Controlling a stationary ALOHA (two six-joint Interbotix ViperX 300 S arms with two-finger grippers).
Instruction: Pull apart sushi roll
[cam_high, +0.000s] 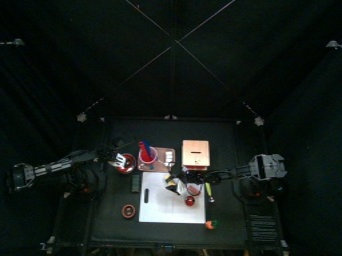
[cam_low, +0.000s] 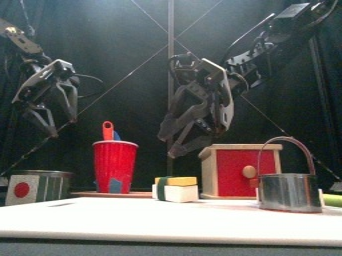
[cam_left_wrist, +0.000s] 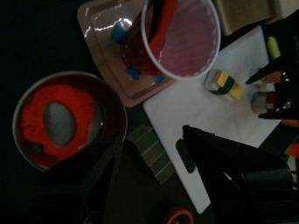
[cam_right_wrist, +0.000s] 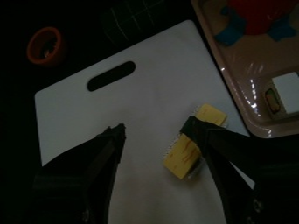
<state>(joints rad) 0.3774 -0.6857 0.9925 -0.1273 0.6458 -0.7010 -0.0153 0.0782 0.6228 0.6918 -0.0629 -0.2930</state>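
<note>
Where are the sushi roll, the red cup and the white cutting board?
sushi roll (cam_right_wrist: 193, 141): right wrist view, its yellow top.
red cup (cam_low: 115, 165): front view, its side wall.
white cutting board (cam_right_wrist: 111, 114): right wrist view, bare surface.

White cutting board (cam_right_wrist: 105, 109): flat beneath the right claw (cam_right_wrist: 155, 133).
Orange ring (cam_right_wrist: 47, 44): well beyond the claw's tips, off the board.
Tray (cam_right_wrist: 239, 83): beside the claw, bordering the board.

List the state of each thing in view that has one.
sushi roll: whole, lying on the white cutting board
right gripper: open, jaws straddling the roll
left gripper: raised, off the table
red cup: upright, utensil inside
metal cup: upright
</note>
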